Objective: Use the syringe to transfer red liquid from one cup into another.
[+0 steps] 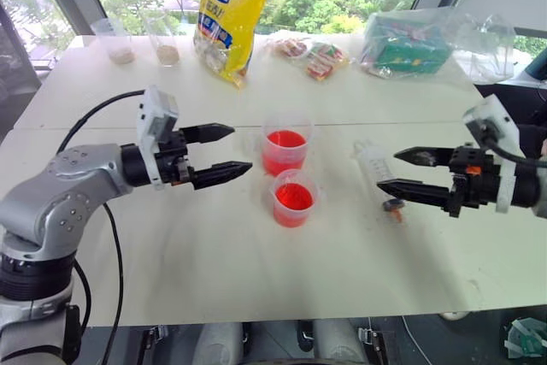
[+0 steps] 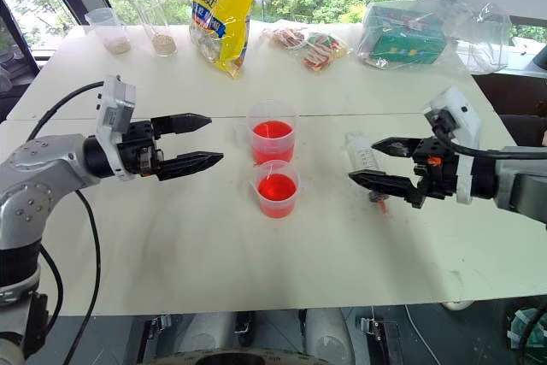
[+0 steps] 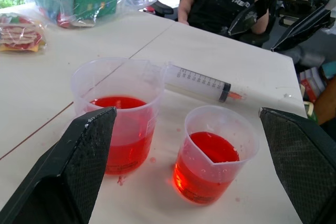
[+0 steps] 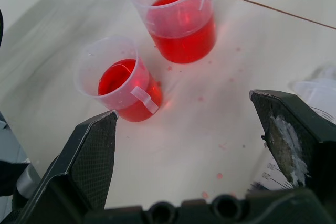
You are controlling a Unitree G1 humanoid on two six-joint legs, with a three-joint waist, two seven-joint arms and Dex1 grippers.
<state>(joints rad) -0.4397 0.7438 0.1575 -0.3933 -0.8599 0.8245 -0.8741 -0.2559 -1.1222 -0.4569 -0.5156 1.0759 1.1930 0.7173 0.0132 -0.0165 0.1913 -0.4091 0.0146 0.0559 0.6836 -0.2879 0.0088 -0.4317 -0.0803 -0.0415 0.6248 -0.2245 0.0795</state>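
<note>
Left eye view shows a white surface (image 1: 214, 262) with two clear plastic cups at its middle, each holding red liquid (image 1: 293, 197). The smaller cup (image 1: 295, 198) stands nearer; the larger cup (image 1: 285, 146) stands just behind it, slightly to the left, the two close together or touching. Small red drops spot the surface around them.

Left of the cups the left tool (image 1: 220, 154) hangs above the surface with its two black fingers spread wide and nothing between them, pointing toward the cups. On the right, the right tool (image 1: 404, 171) is likewise released, its fingers apart and bare, pointing left.

The syringe (image 1: 373, 164) lies flat on the surface right of the cups, partly under the right tool, its reddish nozzle end toward the near side and its barrel running away toward the far left. Neither tool touches it.

Farther back lie a yellow snack bag (image 1: 229, 14), small wrapped packets (image 1: 312, 55) and a clear bag with a green box (image 1: 408, 44). At the far left stand two clear cups of beige powder (image 1: 141, 44).
</note>
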